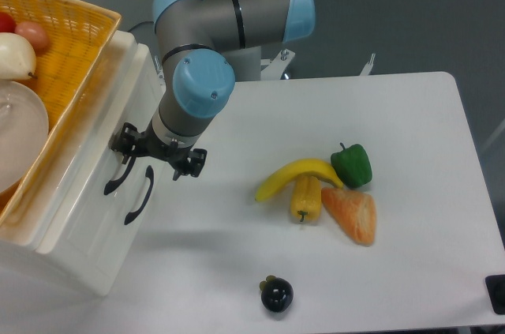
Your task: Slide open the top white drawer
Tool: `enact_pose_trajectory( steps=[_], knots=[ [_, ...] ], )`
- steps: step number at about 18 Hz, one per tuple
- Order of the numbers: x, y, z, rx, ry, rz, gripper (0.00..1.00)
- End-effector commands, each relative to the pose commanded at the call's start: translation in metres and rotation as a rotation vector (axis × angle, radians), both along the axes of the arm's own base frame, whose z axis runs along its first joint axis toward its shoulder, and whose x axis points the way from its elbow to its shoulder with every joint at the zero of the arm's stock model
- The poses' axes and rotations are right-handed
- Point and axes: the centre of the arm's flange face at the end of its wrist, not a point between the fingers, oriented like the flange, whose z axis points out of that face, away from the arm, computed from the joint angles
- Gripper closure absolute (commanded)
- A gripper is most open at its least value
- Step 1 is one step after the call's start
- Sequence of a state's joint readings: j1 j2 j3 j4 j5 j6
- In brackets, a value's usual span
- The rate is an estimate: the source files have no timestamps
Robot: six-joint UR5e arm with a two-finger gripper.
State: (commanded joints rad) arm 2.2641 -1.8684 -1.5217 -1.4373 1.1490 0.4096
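The white cabinet stands at the left, its front seen from above. The top white drawer point(91, 152) is the front panel nearer the cabinet's top, and its curved black handle point(117, 178) shows on it. It looks closed, flush with the lower drawer front, whose own black handle point(139, 197) lies just to the right. My gripper point(155, 153) hangs over the upper ends of both handles, open. Its left finger point(122, 141) is right by the top handle's upper end and its right finger point(190, 162) is over the table. Whether a finger touches a handle is not clear.
A yellow wicker basket point(75, 42) with fruit and a white plate sits on the cabinet. On the table lie a banana point(296, 174), a yellow pepper point(306, 198), a green pepper point(352, 164), an orange wedge point(352, 214) and a dark mangosteen point(277, 294).
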Motion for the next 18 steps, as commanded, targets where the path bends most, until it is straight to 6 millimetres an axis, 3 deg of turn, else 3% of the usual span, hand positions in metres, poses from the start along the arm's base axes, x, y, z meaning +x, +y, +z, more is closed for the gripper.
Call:
enact_pose_trajectory(
  steps=[18],
  knots=[
    [-0.0051, 0.0008, -0.0003, -0.009, 0.028, -0.001, 0.0]
  ],
)
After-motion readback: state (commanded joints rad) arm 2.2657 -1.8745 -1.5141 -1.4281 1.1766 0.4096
